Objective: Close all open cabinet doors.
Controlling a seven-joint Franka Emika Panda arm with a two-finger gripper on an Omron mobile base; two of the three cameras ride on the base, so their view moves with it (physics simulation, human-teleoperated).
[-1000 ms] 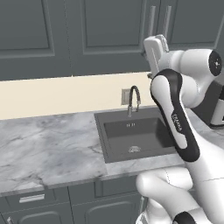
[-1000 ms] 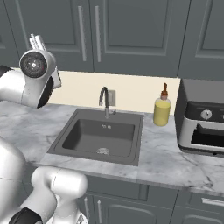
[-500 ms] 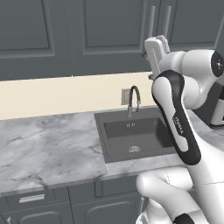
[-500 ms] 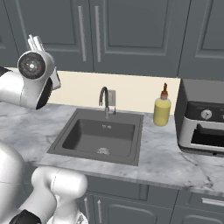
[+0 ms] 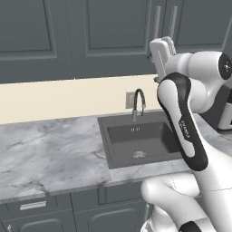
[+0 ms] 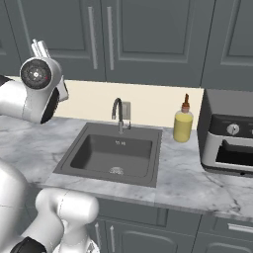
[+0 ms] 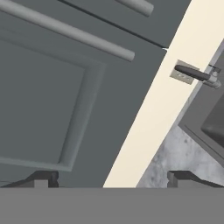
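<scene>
Take the sink (image 6: 111, 154) as your landmark, set in the marble counter (image 5: 50, 154) just ahead of your base, with the dark faucet (image 6: 118, 112) rising at its back edge. Your gripper (image 5: 162, 53) is raised above and in front of the sink, level with the bottom of the upper cabinets, and its fingers stand wide apart with nothing between them. The cabinet doors (image 6: 126, 34) hang above the sink, past the cream backsplash (image 5: 63, 97); the hand view looks close onto one recessed panel (image 7: 41, 105) and its slim bar handle (image 7: 70, 31). From here every upper door over the sink looks flush with its neighbours (an open one may lie off to the side, so look before you commit). For this step, keep the fingers spread and use their flat outer side as a pusher, not a clamp. Meet the door near its handle edge, away from the hinge, and press squarely inward until it seats. Mind the soap bottle (image 6: 182, 122) and toaster oven (image 6: 227, 136) to the right of the sink when you swing.
</scene>
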